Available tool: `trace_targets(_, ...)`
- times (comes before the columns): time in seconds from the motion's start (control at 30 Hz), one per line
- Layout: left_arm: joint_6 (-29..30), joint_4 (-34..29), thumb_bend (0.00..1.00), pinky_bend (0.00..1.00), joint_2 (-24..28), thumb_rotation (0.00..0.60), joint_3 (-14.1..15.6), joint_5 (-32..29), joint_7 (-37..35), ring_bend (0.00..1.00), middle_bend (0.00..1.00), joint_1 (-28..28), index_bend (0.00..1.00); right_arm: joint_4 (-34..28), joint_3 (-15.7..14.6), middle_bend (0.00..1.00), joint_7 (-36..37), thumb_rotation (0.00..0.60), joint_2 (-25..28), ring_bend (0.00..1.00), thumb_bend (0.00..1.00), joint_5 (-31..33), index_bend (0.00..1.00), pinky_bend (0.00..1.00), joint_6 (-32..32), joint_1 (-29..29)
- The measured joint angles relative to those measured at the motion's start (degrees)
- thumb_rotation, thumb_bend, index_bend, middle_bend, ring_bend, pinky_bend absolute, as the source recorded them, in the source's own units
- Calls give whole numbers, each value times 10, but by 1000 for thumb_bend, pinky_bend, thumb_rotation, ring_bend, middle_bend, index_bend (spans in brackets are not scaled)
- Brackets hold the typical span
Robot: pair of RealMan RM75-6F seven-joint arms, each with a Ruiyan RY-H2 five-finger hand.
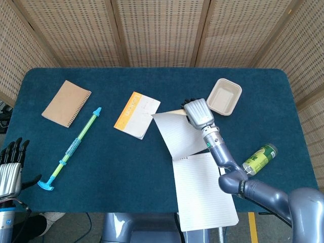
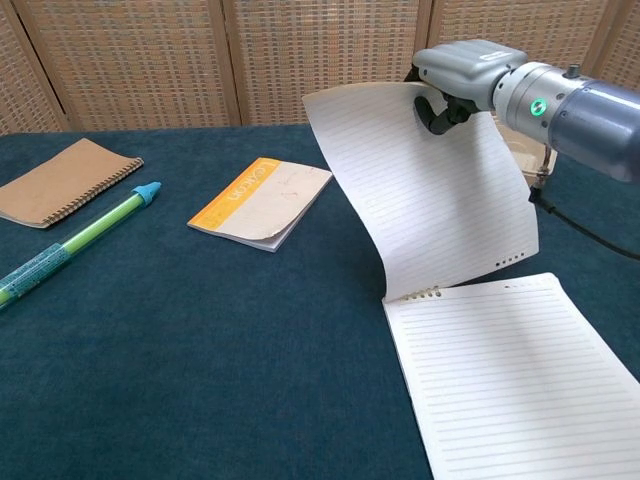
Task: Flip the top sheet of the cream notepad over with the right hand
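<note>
The right hand (image 2: 462, 75) pinches the far edge of the lined cream top sheet (image 2: 430, 190), holding it nearly upright over the spiral-bound cream notepad (image 2: 510, 380) at the near right of the blue-clothed table (image 1: 101, 167), while the left hand (image 1: 10, 169) hangs at the table's near-left edge with fingers straight, holding nothing.

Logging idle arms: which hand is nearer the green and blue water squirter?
Left. The left hand sits off the table's near-left corner, close to the water squirter; the right hand holds the lifted sheet farther away.

Blue table (image 1: 152, 167) bears notepad (image 1: 202, 192); booklet (image 1: 136, 114); water squirter; tray (image 1: 223, 96); can (image 1: 259, 159).
</note>
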Motion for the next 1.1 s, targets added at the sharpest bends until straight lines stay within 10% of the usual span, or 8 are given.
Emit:
trace_targets(0.17, -7, 4, 0, 91, -2, 600, -2, -9, 1, 0, 0, -3, 0, 83, 10, 462, 11, 600, -34, 432, 723, 20, 568, 438, -17, 29)
trace_targets(0.5, -13, 5, 0, 91, -5, 600, 1, -11, 5, 0, 0, -6, 0, 134, 1, 8, 15, 600, -66, 0, 246, 63, 98, 23, -53, 45)
trace_targets(1.1, -8, -1, 0, 91, -2, 600, 7, -1, 2, 0, 0, -5, 0, -63, -40, 0, 9, 600, 27, 0, 180, 42, 0, 0, 60, -48)
